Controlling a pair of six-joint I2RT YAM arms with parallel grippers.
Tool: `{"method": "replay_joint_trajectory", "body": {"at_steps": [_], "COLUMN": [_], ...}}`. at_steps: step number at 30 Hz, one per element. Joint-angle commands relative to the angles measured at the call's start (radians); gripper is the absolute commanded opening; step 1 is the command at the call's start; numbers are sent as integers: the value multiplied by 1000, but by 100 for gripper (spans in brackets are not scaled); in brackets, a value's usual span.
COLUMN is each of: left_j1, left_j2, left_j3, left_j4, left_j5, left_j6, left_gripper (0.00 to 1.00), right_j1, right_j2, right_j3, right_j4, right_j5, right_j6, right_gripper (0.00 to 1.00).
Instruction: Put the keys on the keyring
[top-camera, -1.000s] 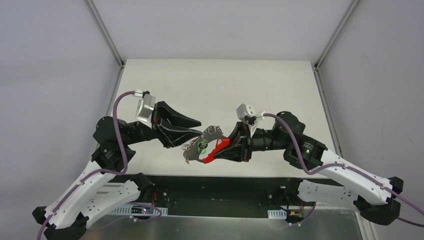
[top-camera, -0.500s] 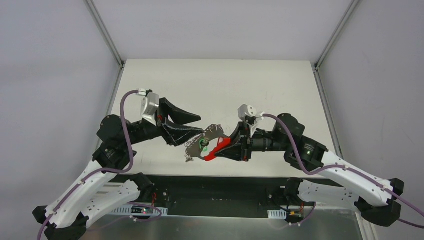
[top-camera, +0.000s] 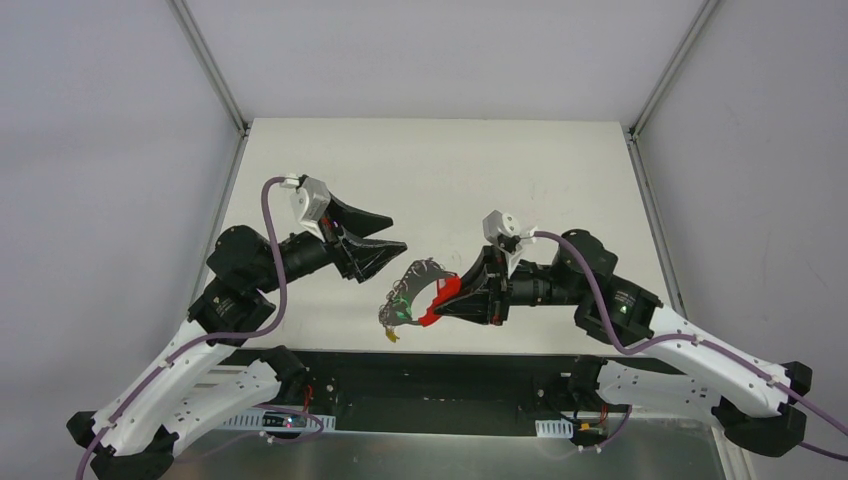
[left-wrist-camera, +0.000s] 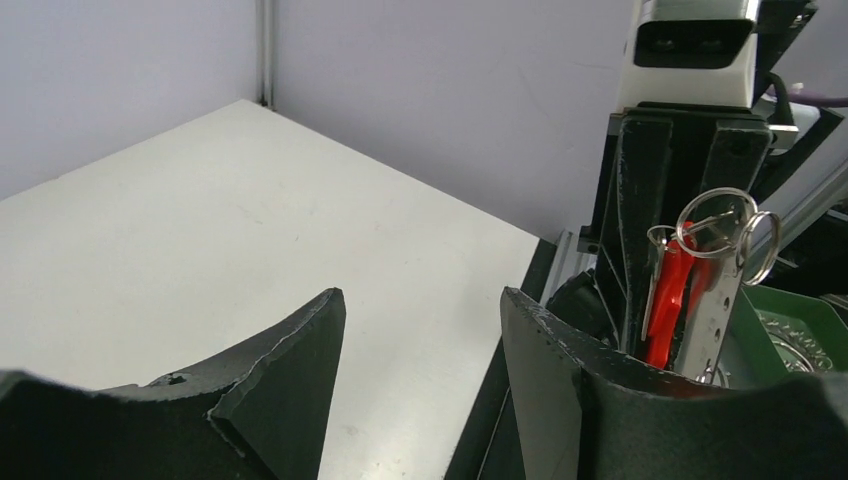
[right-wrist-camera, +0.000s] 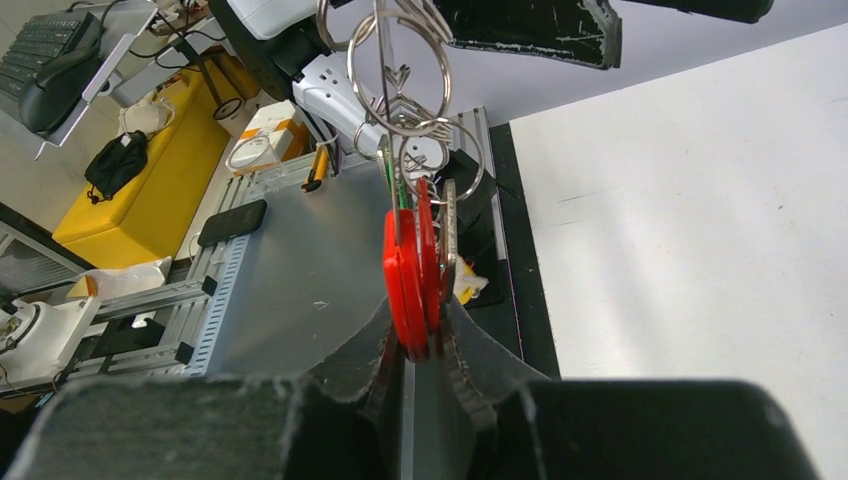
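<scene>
Red-grey keyring (top-camera: 418, 292) noted clamped at red section in R gripper (top-camera: 447, 300), over near edge of table (top-camera: 450, 170). Keys (top-camera: 398, 318) w/ green and yellow tags hanging from its wire rings, left end. R arm high, reaching left. L gripper (top-camera: 393, 232) released, jaws apart, empty, up-left of keyring, no contact.

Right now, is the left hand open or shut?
Open: the left hand holds nothing, its fingers apart with table showing between them. The right hand grips the keyring.

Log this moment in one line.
left pincer: open, apart from keyring | right pincer: shut on keyring | keys: hanging on keyring
</scene>
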Motion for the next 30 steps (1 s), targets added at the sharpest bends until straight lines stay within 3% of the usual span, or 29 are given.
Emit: {"method": "replay_joint_trajectory", "body": {"at_steps": [1, 9, 18, 21, 30], "left_j1": [-5, -4, -5, -5, -5], "left_j2": [-17, -27, -17, -8, -23], "left_j3": [-5, 2, -10, -8, -4], "left_j4": [-12, -134, -225, -261, -350], "left_j5": [-75, -228, -347, -364, -402], "left_j6": [33, 64, 91, 97, 91], "left_gripper": [58, 64, 85, 99, 99], "right_j1": [-14, -75, -213, -244, -343], "right_j2": [-6, 58, 174, 204, 408], "right_j3": [-1, 19, -12, -35, -35], "right_j4": [64, -32, -126, -138, -183], "right_j5": [21, 150, 277, 302, 325], "right_j6": [8, 42, 174, 213, 328], "right_gripper": [0, 0, 0, 0, 0]}}
